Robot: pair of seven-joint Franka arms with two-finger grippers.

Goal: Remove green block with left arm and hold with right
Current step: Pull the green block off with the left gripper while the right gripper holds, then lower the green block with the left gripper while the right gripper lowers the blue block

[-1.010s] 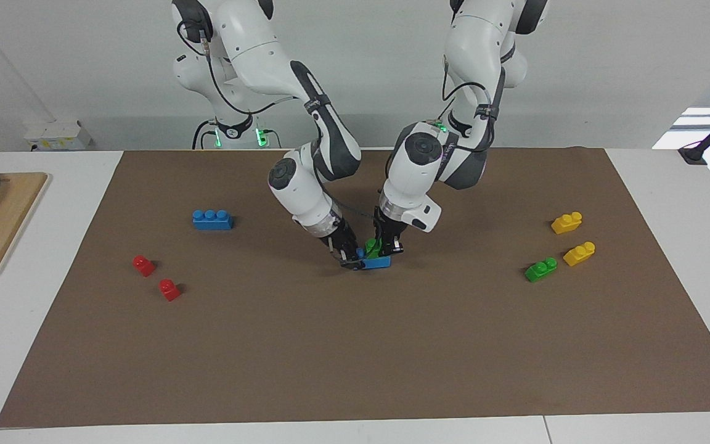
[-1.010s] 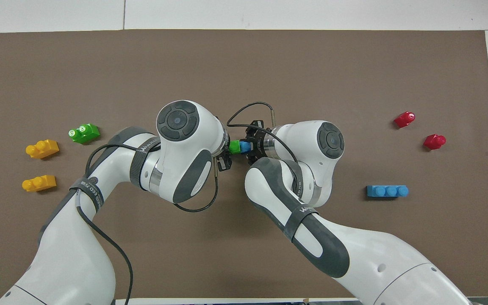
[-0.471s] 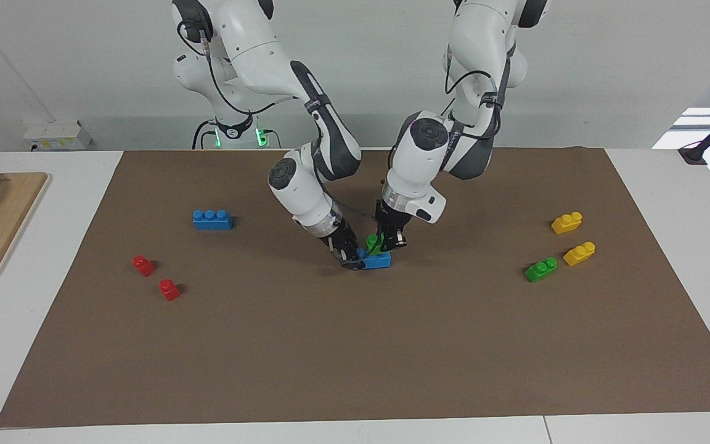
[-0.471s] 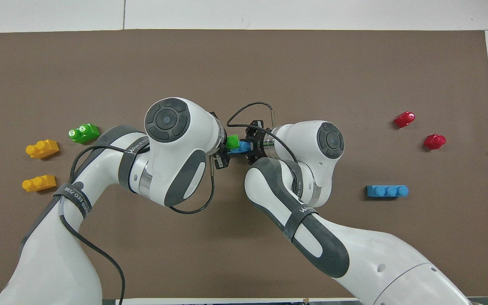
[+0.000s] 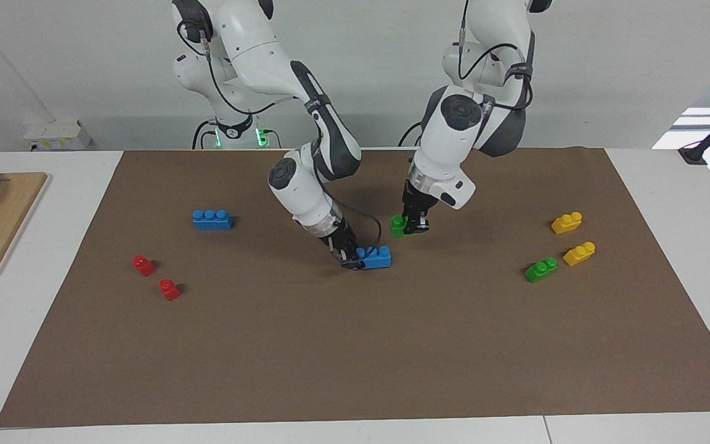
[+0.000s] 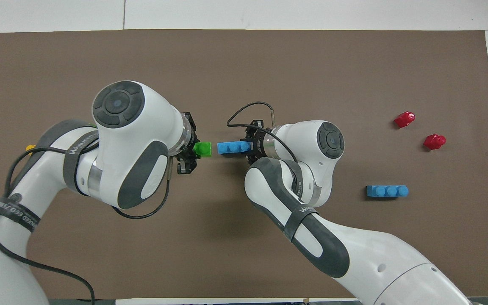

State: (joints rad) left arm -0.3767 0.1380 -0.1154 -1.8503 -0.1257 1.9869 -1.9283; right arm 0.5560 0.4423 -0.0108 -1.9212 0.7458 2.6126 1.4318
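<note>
In the facing view, the left gripper (image 5: 415, 226) hangs in the air over the brown mat (image 5: 355, 345), its fingers closed on the green block (image 5: 399, 226), which is lifted clear of the blue brick (image 5: 375, 258) below. That blue brick lies on the mat near the middle, and the right gripper (image 5: 349, 259) is down at the mat, clamped on the brick's end toward the right arm's side. A second blue brick (image 5: 212, 219) and two red blocks (image 5: 143, 265) lie toward the right arm's end of the table. A second green block (image 5: 540, 269) and two yellow blocks (image 5: 567, 222) lie toward the left arm's end.

In the overhead view, the green block (image 6: 203, 148) sits between the left gripper's (image 6: 189, 149) fingers, apart from the blue brick (image 6: 234, 147), with bare mat (image 6: 244, 63) showing between them. The right gripper (image 6: 250, 146) grips the blue brick's end. The second blue brick (image 6: 387, 191) and the red blocks (image 6: 404, 119) lie well apart from both arms.
</note>
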